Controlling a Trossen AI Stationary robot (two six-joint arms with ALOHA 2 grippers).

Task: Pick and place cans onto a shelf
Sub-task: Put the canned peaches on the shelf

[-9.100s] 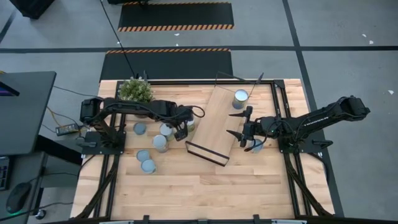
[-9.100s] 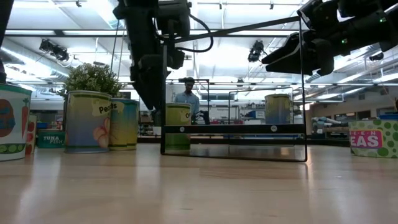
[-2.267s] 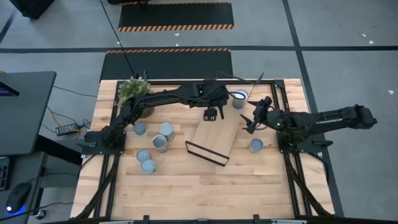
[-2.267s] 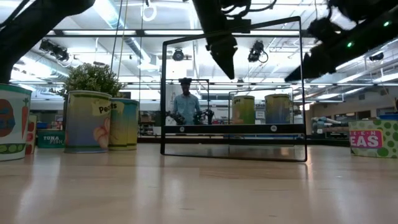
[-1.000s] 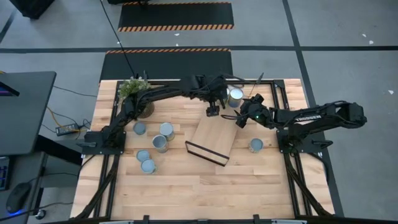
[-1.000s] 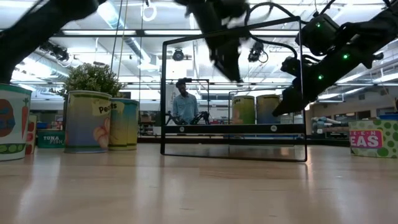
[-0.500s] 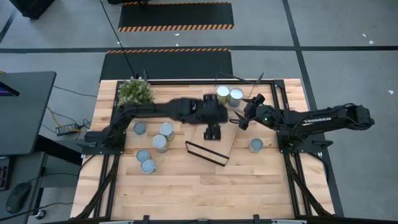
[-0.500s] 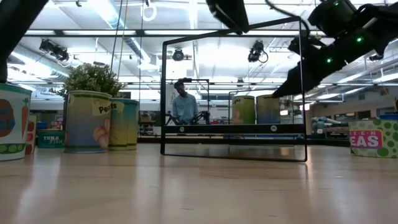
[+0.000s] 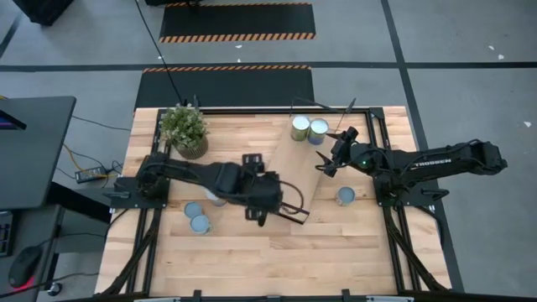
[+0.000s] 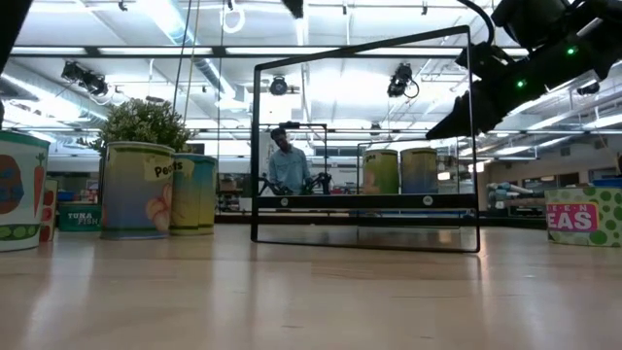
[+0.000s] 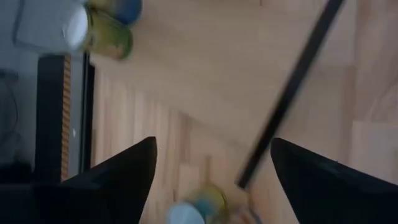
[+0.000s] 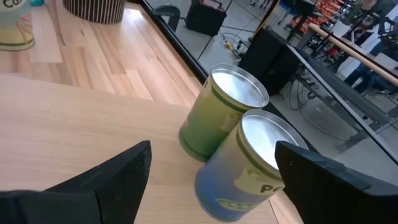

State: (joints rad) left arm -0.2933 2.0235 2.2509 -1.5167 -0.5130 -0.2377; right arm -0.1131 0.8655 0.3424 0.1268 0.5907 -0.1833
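The left arm reaches high over the worktop (image 9: 336,243), its left pincer (image 9: 260,211) at the near end of the shelf (image 9: 295,164). The fingers (image 11: 118,171) stand apart and hold nothing. The right arm extends inward from the right side, its right pincer (image 9: 323,161) over the shelf's right edge, spread wide and empty. Two cans (image 9: 309,128) stand touching at the shelf's far end. Another can (image 9: 345,195) sits on the worktop right of the shelf, and more tins (image 9: 195,216) lie left.
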